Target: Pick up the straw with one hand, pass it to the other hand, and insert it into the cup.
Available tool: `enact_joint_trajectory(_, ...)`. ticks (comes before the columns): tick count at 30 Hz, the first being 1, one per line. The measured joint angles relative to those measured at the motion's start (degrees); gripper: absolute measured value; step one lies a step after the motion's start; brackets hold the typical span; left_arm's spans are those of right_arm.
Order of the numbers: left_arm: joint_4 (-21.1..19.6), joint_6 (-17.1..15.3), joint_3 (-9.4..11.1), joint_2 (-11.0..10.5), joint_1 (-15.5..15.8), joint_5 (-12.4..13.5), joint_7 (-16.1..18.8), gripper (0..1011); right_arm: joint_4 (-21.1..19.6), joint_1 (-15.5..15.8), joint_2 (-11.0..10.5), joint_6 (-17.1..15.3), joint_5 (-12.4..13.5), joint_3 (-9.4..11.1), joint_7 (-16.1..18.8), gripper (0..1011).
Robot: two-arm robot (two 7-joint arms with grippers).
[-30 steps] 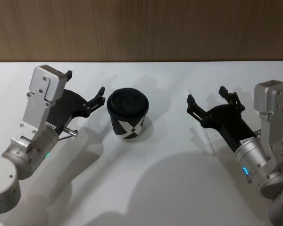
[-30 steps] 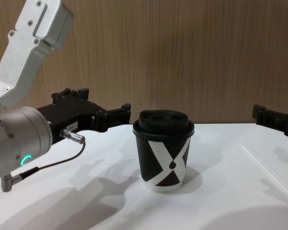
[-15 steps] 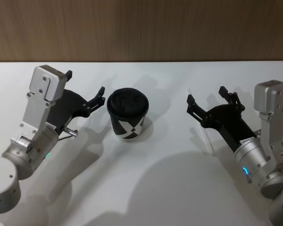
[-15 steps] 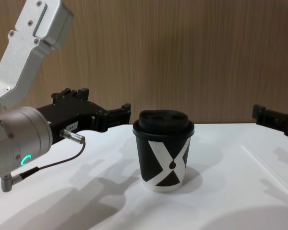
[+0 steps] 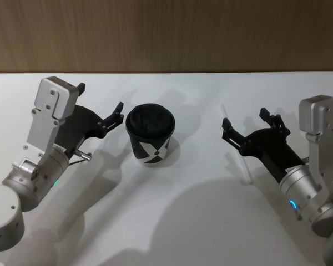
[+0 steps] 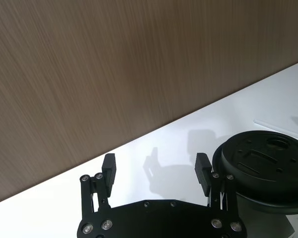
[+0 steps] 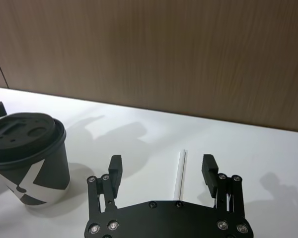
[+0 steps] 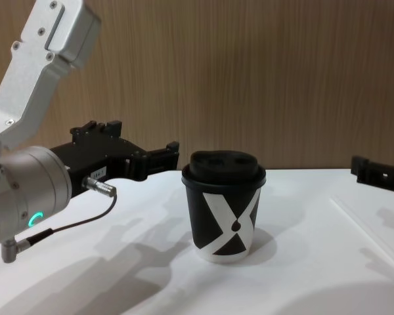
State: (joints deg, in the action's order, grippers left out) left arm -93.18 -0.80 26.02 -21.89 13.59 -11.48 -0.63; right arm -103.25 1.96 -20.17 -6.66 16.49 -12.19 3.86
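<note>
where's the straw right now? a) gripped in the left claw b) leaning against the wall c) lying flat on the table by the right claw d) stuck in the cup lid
C: the straw lies flat on the table, ungripped, just ahead of the open right claw; the lid of the cup holds no straw and the left claw is empty.

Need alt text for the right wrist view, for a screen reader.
The right gripper, jaws open, hangs above a white straw that lies flat on the white table, seen in the gap between the jaws and not gripped. A lidded black paper cup with a white X stands upright, apart from the straw, before a brown wood wall.
</note>
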Motion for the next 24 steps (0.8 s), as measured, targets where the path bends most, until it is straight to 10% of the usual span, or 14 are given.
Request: enact_joint_trajectory(24,0.00,0.00,0.00,0.00,0.00,0.00,0.00,1003,1.20,0.07,-0.18,-10.20,0.21,0.49,-0.22,1001)
